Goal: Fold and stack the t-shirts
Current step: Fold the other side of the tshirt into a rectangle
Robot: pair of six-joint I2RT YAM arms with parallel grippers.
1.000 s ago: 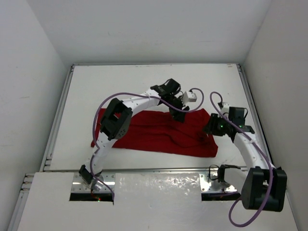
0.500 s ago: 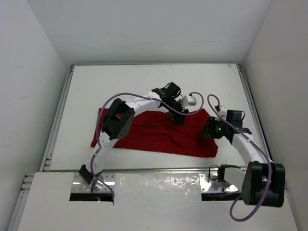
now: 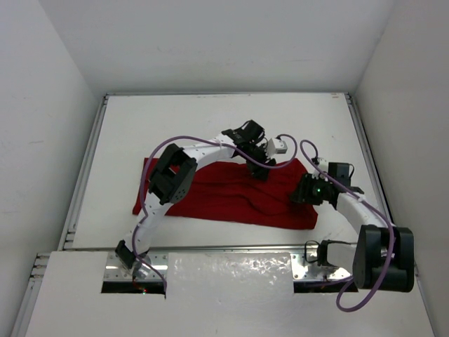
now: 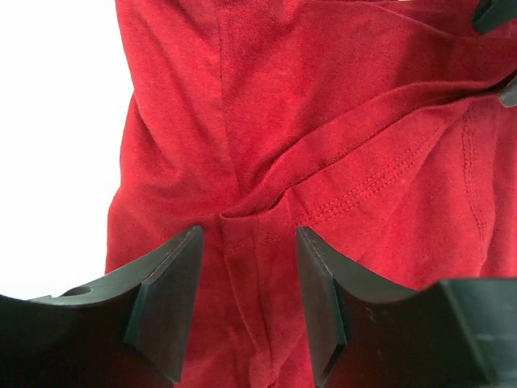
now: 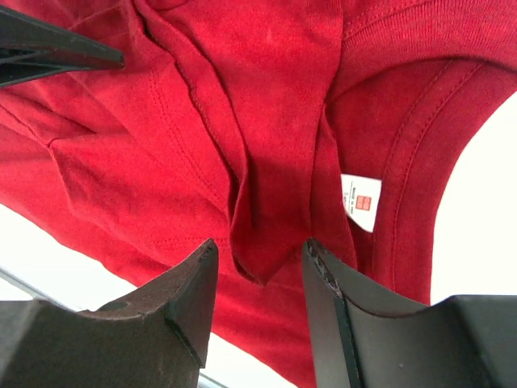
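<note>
In the top view the right gripper (image 3: 303, 191) had crept left onto the right edge of the centre-frame t-shirt (image 3: 224, 196), the left gripper (image 3: 257, 168) at its upper edge, both half-wide astride folds, suggesting a pinch was near.

Place: you are looking at a robot test cell, most likely in a lab.
Walls: plain white panels (image 3: 56, 105) box in your workspace on three sides.
Table: a bare white table (image 3: 210, 119) edged with metal rails (image 3: 85, 175).
Rig: two white arms (image 3: 203, 149) trail purple cables (image 3: 160, 145) and are bolted to a shiny metal plate (image 3: 231, 265) at your near edge.
</note>
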